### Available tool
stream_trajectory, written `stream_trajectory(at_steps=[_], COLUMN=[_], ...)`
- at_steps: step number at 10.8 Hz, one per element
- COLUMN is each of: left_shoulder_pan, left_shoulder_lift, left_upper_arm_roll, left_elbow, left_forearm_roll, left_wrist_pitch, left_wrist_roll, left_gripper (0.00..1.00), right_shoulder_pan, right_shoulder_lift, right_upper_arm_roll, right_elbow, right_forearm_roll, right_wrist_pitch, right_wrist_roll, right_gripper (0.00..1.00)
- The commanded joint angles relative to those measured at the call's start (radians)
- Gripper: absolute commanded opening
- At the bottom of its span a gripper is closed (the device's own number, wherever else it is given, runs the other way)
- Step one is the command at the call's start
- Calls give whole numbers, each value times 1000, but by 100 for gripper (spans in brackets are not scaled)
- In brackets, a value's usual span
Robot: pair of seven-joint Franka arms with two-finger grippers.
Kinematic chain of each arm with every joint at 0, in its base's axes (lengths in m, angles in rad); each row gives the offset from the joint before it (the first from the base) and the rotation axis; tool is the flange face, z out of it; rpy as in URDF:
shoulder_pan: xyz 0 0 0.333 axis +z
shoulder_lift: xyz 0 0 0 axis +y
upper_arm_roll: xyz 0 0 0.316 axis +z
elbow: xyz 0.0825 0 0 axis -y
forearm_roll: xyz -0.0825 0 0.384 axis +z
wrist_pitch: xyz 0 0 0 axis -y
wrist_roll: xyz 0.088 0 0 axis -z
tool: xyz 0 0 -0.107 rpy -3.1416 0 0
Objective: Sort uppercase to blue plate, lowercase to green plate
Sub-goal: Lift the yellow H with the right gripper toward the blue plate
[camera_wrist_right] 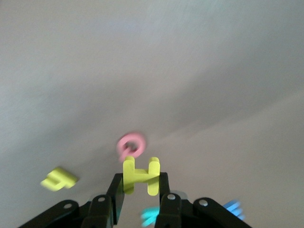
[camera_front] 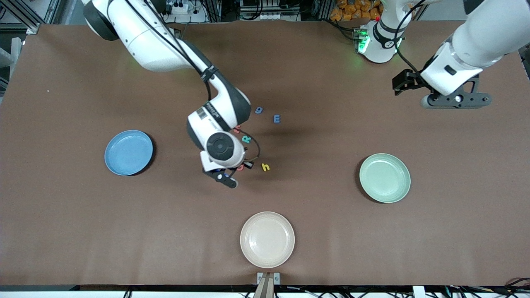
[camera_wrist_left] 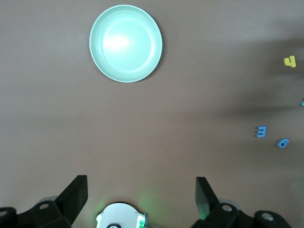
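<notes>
My right gripper (camera_front: 225, 179) (camera_wrist_right: 140, 183) is shut on the yellow uppercase H (camera_wrist_right: 140, 175) and holds it above the table beside the letter cluster. Under it lie the red Q (camera_wrist_right: 129, 145) (camera_front: 240, 167), the teal R (camera_front: 246, 139) (camera_wrist_right: 151, 216) and the yellow lowercase h (camera_front: 265, 167) (camera_wrist_right: 59, 179) (camera_wrist_left: 289, 61). The blue g (camera_front: 258, 110) (camera_wrist_left: 282, 142) and blue m (camera_front: 277, 119) (camera_wrist_left: 261, 131) lie farther from the front camera. The blue plate (camera_front: 128, 152) and the green plate (camera_front: 384, 177) (camera_wrist_left: 126, 42) hold nothing. My left gripper (camera_front: 455, 100) (camera_wrist_left: 141, 194) waits open near its base.
A beige plate (camera_front: 267, 239) lies near the table's front edge, holding nothing. A red letter (camera_front: 237, 129) peeks out from under the right arm beside the R. A blurred blue letter (camera_wrist_right: 232, 207) shows beside the right gripper. The left arm's base (camera_front: 379, 43) glows green.
</notes>
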Motion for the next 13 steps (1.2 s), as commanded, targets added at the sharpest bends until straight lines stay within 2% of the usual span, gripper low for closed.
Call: stream_trajectory(at_steps=[1,4,7,10,12,13], left_shoulder_pan=[-46,-129,-236,-339,-417,-439], left_shoulder_lift=[32,78,144,298,423,461], left_upper_arm_roll=[-1,-1,-1,2,13,13], left_elbow=[4,8,18,146,244,254], left_forearm_roll=[-18,-18,-11,-6,41,51], left_wrist_pitch=[14,80,176,264,288,346], left_wrist_roll=[-55,-190,-374,-414,-440,-440], left_gripper=[100,100,100,100,95,95], right_shoulder_pan=[-53,-106,-222,-328,-380,-396], right_shoulder_lift=[-68,-118,-236,-331,-394,-435], right_upper_arm_roll=[-40,-118,-135,-145,-157,-158], right_elbow=[-110,-208,-418,-543,-631,-697], right_forearm_roll=[19,19,4,-2,-59,-96], right_wrist_pitch=[-1,16,153,153,162,197], right_wrist_roll=[-215,-513,-778,-967,-1026,-1026], right_gripper=[27,27,27,27,27,27])
